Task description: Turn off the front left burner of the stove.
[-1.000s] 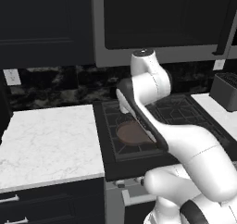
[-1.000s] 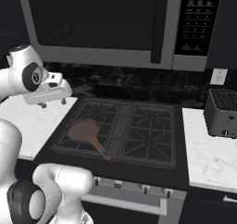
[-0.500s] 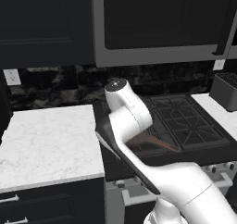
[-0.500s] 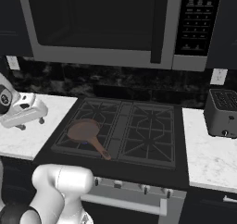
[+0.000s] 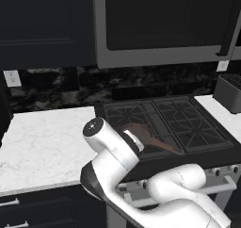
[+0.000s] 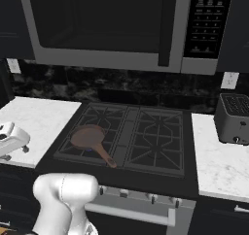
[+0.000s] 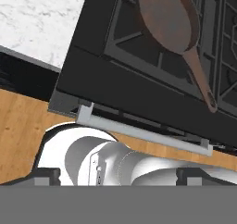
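— Where do things stand on the wide black gas stove [image 6: 131,137] with its silver front?

— The front left burner [image 6: 90,142], the near-left black cast-iron grate square, sits under a round copper-brown frying pan [image 6: 87,137] whose long handle runs toward the near edge. The small dark knobs [image 6: 125,193] line the silver front, just above the silver bar handle [image 6: 129,214].

— And the pincer?

— It is open; its tips are wide apart. The hand camera looks down from the near left at the stove's corner and the bar handle [image 7: 139,134].

— So what makes this step go well?

— My read: the arm needs to come low to the front panel and pick the correct knob, likely the leftmost, square-on, then turn it firmly without slipping.

— Any edges to mind?

— The bar handle juts out just below the knobs, and the pan handle [image 5: 162,144] reaches near the stove's front lip. The white marble surface [image 5: 42,144] flanks the stove on the left, the dark toaster [image 6: 233,118] sits well apart on the right.

— Room to move?

— Open space in front of the panel looks ample.
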